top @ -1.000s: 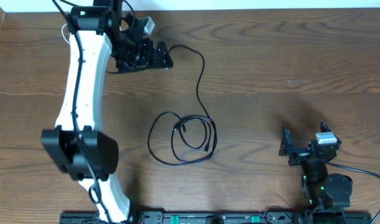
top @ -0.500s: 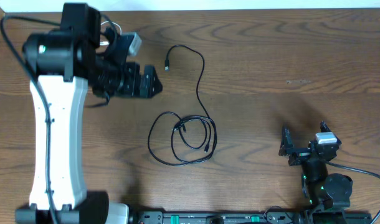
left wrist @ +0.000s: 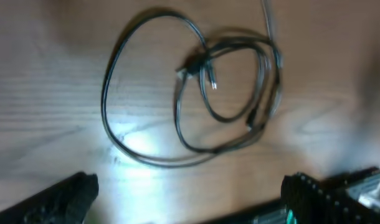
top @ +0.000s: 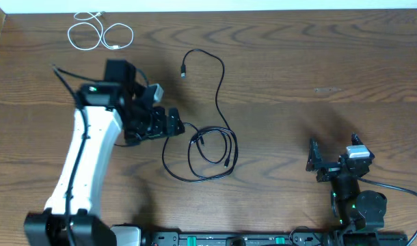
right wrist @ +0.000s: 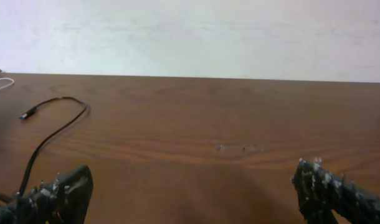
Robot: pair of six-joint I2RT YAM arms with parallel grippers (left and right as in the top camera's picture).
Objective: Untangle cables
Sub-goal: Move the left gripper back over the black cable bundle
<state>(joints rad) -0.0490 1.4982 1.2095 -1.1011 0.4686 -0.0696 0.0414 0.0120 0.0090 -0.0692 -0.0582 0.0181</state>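
Two arms share one brown wooden table (top: 318,61). The white left arm (top: 78,164) reaches in from the near edge. Its left gripper (top: 173,121) sits just left of the black tangle (top: 215,131), jaws spread wide and empty. Its tips are well above the outer loop, not touching it. The right gripper (top: 333,152) rests well to the right of the tangle, jaws equally wide apart and gripping nothing.

Three cables lie on the table. Two are black, thin and floppy, coiled together in overlapping loops. One long tail (top: 221,89) leaves the tangle toward the far edge and curls back to a small plug (top: 183,70). Three more small plugs lie within the tangle's loops. One white cable (top: 99,33) lies well apart from the tangle, toward the far-left corner, wound in two small neat loops and clear of the black pair.
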